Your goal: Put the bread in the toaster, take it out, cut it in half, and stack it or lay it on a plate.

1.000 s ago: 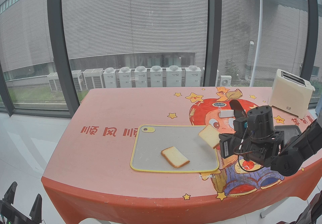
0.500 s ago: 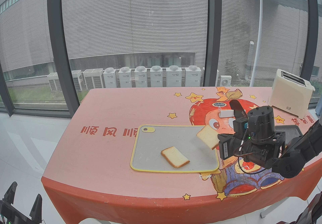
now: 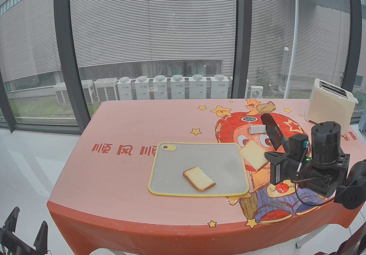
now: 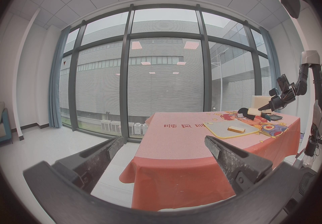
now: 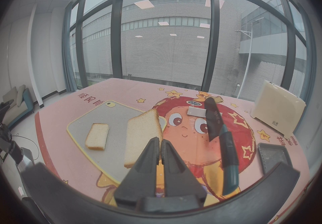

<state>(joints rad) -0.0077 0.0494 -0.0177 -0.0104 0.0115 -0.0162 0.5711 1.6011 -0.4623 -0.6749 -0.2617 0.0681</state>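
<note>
Pinching a bread slice (image 3: 254, 154) by one edge between the closed fingers of the right gripper (image 5: 159, 144), aloft just past the cutting board's (image 3: 171, 168) right side. Flat on the board, a smaller bread piece (image 3: 198, 178). Right of the board, a dark tray (image 5: 273, 156) and, farther back, a toaster (image 3: 329, 105), contents hidden. Spread open, well apart from the board: left gripper (image 4: 164, 142).

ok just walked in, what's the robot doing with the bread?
The right gripper is shut on one bread half, holding it in the air just past the cutting board's right edge. The other half lies flat on the board. The knife lies on the table, with the toaster and a dark tray farther right. The left gripper hangs open, off the table.
</note>
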